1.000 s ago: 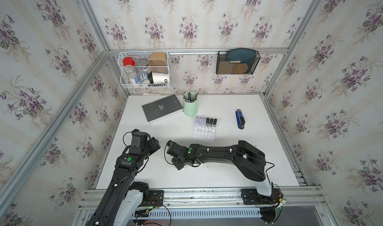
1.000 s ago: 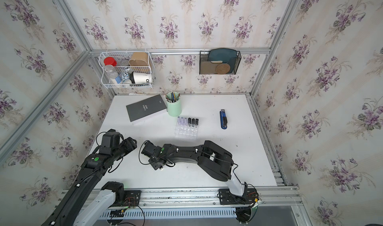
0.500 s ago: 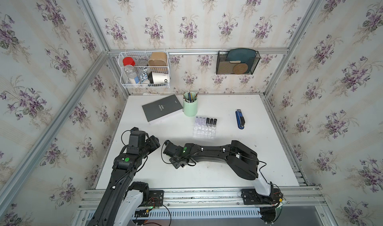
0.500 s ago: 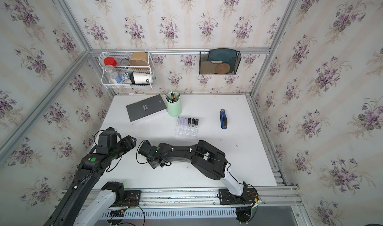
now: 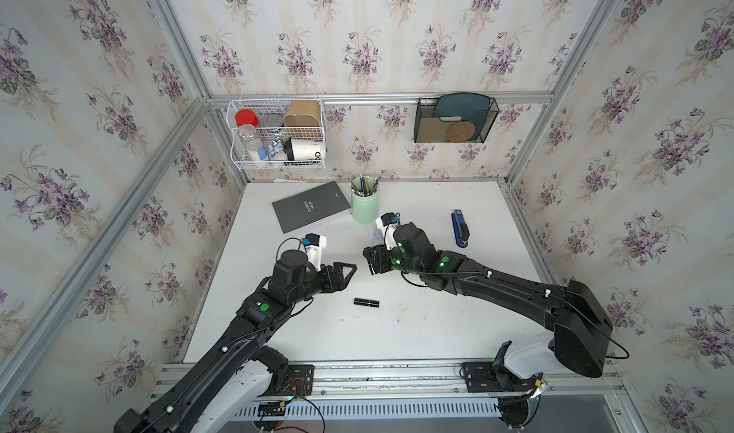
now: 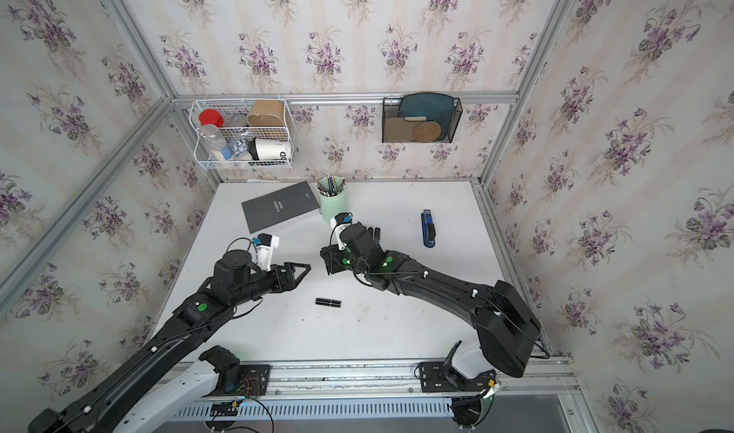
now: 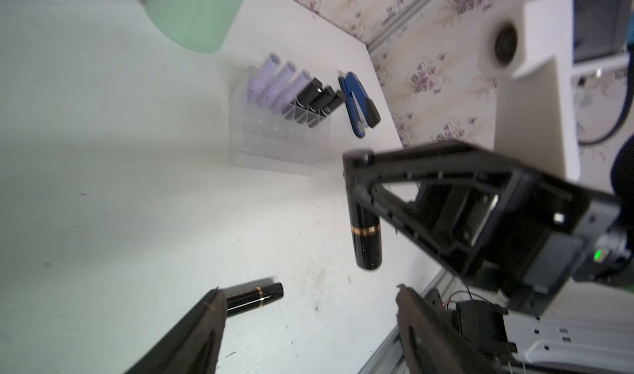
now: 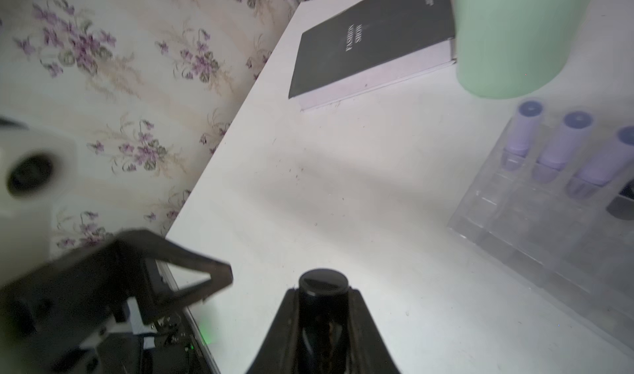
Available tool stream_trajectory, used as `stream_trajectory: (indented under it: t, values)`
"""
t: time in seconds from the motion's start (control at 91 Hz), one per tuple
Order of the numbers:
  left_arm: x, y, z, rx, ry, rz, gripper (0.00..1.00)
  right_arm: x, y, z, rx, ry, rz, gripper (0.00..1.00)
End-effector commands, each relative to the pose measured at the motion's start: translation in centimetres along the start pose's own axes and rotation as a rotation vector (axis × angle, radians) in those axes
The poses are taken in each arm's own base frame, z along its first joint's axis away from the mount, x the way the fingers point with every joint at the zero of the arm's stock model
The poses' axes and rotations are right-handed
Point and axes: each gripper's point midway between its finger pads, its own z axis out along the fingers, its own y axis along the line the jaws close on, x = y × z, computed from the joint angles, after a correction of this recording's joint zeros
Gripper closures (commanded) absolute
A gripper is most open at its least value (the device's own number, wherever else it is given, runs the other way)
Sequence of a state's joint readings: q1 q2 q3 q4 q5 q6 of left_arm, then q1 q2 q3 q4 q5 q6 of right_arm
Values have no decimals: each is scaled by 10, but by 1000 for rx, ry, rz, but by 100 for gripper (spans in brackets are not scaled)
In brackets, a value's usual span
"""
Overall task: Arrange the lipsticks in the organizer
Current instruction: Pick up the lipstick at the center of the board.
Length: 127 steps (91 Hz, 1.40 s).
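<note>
Right fingers (image 8: 278, 331): clamped on black lipstick (image 8: 322, 286), roughly upright. Organizer (image 8: 549, 238) lies near, sideways of them, toward the pen cup (image 8: 514, 36). Left fingers (image 7: 206, 320): apart, empty.

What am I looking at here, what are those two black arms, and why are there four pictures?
Those are two robot arms, left and right, mounted at the edge of a white table. Each ends in a two-finger tool. Two pictures look down from overhead and show nearly the same view. The other two come from a camera on each arm's wrist.

On the table are a clear organizer with six lipsticks standing in it (three lilac, three black), a green pen cup, a dark book, a blue stapler and one loose lipstick lying flat.

The right tool is shut on a black lipstick. The left tool is open and empty.
</note>
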<state>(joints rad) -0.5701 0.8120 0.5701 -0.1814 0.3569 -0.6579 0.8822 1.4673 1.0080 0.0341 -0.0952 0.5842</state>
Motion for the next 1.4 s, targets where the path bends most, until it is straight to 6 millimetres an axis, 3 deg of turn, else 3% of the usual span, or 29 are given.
stream_trajectory:
  t: [0.0,0.22,0.352,0.571,0.659,0.714,0.813,0.89,1.066,1.242,1.385]
  values:
    - [-14,-45,11,192,-71,76,22,-30,21,-9,-145,-106,89,87]
    - [-13,-65,33,300,-32,111,31,-29,28,-20,-239,-109,165,88]
    - [-15,-70,41,325,-20,133,43,-24,32,-24,-278,-96,195,88]
    - [-17,-63,40,291,-51,202,78,-25,37,-27,-318,-90,237,88]
    - [-15,-55,40,236,-46,274,100,-28,42,-30,-348,-80,258,84]
    - [-15,-49,39,194,-51,325,100,-30,44,-30,-358,-62,262,77]
    - [-16,-44,35,167,-76,414,100,-35,37,-38,-357,-14,266,55]
    - [-15,-46,31,175,-95,472,100,-38,25,-51,-318,9,236,48]
    - [-12,-60,26,254,-118,558,100,-23,25,-60,-268,140,134,46]
    - [-9,-78,24,359,-103,576,100,-6,47,-59,-296,205,42,46]
    - [-9,-89,19,414,-108,582,100,-3,45,-58,-279,213,34,56]
